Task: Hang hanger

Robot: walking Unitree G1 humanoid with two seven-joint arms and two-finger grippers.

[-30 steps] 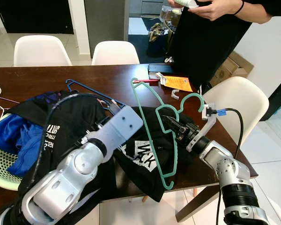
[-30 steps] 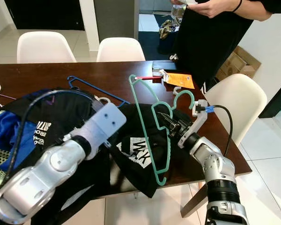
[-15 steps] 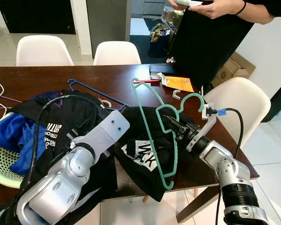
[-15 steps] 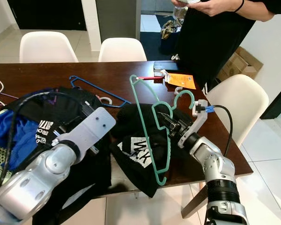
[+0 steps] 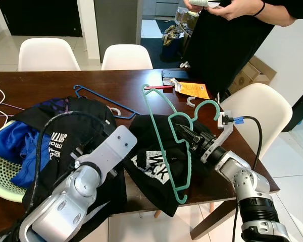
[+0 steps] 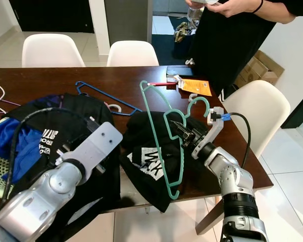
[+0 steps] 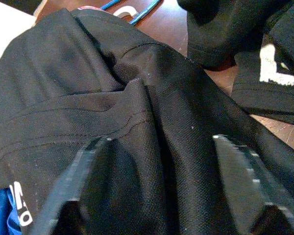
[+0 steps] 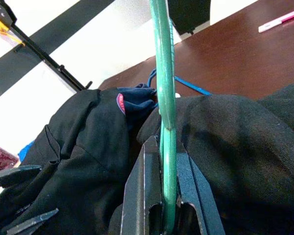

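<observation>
Counter (image 5: 50,83): dark brown wood, with white chairs (image 5: 125,56) along the far side and one at the robot's right.
Person (image 5: 227,35): stood at the far right corner of the counter in black clothes, both hands up holding something small.
Black clothes (image 5: 76,126): lay heaped on the left part of the counter, over blue cloth in a pale green basket (image 5: 2,176) at the left edge.
Black shirt (image 5: 151,161): lay with white print up, draped over the near edge of the counter, under the green hanger.
Left gripper (image 7: 161,186): hung low over the black clothes, its fingers (image 7: 78,181) spread wide apart with nothing between them.
Green hanger (image 5: 164,146): was held off the counter above the black shirt, tilted up on edge; its long bar ran from the far tip near the red pen (image 5: 156,87) down to the near edge of the counter, and its hook curled up towards the robot's right.
Right gripper (image 5: 184,133): had its fingers (image 8: 142,196) closed tight on the green hanger's neck, just below the hook.
Blue hanger (image 5: 98,98): lay flat on the counter beyond the black clothes.
Orange card (image 5: 192,89): lay flat near the far right corner.
</observation>
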